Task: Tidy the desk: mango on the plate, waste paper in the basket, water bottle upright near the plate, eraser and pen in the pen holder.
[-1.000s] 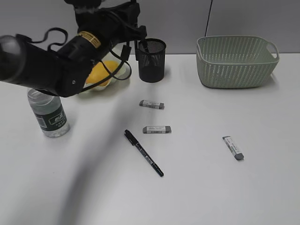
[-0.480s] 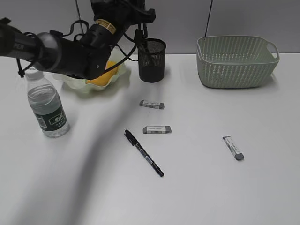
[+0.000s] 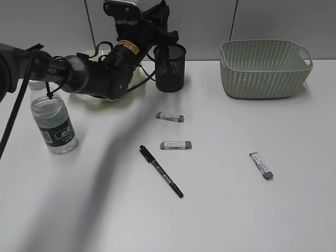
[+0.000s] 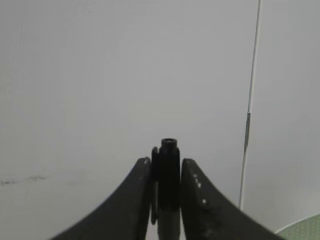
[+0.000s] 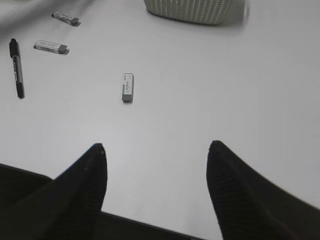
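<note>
My left gripper [image 3: 164, 38] hangs just over the black mesh pen holder [image 3: 170, 71], shut on a black pen [image 4: 169, 175] that stands upright between its fingers. A second black pen [image 3: 161, 171] lies on the table, with three erasers around it: one eraser [image 3: 170, 117], another eraser [image 3: 176, 145] and a third eraser [image 3: 261, 165]. The water bottle [image 3: 52, 123] stands upright at the left. The left arm covers most of the plate [image 3: 137, 80] and hides the mango. Open and empty, my right gripper [image 5: 156, 147] hovers above the table near the third eraser [image 5: 128, 87]. No waste paper shows.
The pale green woven basket [image 3: 265, 68] stands at the back right, beside the wall. The left arm stretches across the back left of the table, over the plate.
The left arm has swung slightly down and to the right, bringing its gripper with the pen over the pen holder. The mango, visible before, is now behind the arm.
</note>
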Robot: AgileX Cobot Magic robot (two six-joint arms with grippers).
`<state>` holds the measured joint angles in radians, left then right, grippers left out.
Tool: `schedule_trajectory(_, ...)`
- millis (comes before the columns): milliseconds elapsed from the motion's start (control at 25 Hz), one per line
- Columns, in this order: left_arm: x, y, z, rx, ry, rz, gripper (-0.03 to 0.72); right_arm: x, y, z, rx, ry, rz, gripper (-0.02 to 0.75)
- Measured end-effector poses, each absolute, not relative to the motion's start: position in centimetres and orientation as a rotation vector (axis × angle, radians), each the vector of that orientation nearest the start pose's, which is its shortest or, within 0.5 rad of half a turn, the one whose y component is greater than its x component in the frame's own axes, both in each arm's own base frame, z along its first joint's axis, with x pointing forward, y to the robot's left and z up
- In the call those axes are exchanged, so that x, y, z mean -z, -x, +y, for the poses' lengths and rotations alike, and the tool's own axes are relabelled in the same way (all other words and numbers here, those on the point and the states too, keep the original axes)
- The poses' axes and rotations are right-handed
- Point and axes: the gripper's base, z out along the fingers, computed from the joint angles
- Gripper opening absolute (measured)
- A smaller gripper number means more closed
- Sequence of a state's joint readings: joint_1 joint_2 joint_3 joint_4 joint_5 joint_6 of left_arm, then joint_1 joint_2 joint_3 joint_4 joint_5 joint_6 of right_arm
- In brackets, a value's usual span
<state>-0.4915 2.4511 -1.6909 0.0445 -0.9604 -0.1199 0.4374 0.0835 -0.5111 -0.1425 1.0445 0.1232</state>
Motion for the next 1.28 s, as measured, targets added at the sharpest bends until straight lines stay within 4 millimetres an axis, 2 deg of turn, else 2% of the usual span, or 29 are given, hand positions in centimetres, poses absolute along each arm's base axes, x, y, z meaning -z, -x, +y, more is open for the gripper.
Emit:
schedule_trajectory(80, -16.1, -47.4, -25.8, 0.526, -0.293, 1.26, 0.211, -28.2, -1.2, -0.8, -0.163, 0.321, 2.07, 0.498)
schedule_trajectory(200, -16.2, -47.4, -25.8, 0.525, -0.302, 1.258, 0.361, -28.2, -1.2, -0.8, -0.161, 0.314, 2.07, 0.498)
schedule_trajectory(320, -16.8, -47.4, -25.8, 0.521, -0.309, 1.276, 0.432, -28.2, -1.2, -0.8, -0.16, 0.312, 2.07, 0.498)
schedule_trajectory(440, -18.4, -47.5, -25.8, 0.505, -0.323, 1.348, 0.463, -28.2, -1.2, -0.8, -0.16, 0.312, 2.07, 0.498)
schedule_trajectory(600, -22.9, -46.7, -25.2, 0.445, -0.368, 1.587, 0.474, -28.2, -1.2, -0.8, -0.16, 0.311, 2.071, 0.498)
schedule_trajectory(640, -25.2, -46.1, -24.7, 0.43, -0.378, 1.614, 0.474, -28.2, -1.2, -0.8, -0.16, 0.311, 2.071, 0.498)
schedule_trajectory(760, -29.5, -44.0, -23.3, 0.353, -0.444, 1.721, 0.464, -28.2, -1.2, -0.8, -0.161, 0.311, 2.071, 0.498)
schedule_trajectory(840, -31.9, -41.6, -21.9, 0.304, -0.481, 1.76, 0.456, -28.2, -1.2, -0.8, -0.161, 0.311, 2.071, 0.498)
schedule_trajectory(960, -33.6, -37.1, -19.1, 0.245, -0.517, 1.828, 0.451, -28.2, -1.2, -0.8, -0.161, 0.311, 2.071, 0.498)
schedule_trajectory(1040, -34.9, -33.2, -16.8, 0.235, -0.512, 1.843, 0.451, -28.2, -1.2, -0.8, -0.16, 0.311, 2.07, 0.498)
schedule_trajectory(1240, -36.4, -22.7, -11.1, 0.216, -0.483, 1.884, 0.45, -28.2, -1.2, -0.8, -0.16, 0.311, 2.07, 0.498)
schedule_trajectory(1280, -36.0, -21.0, -10.1, 0.207, -0.479, 1.913, 0.45, -28.2, -1.2, -0.8, -0.16, 0.311, 2.07, 0.498)
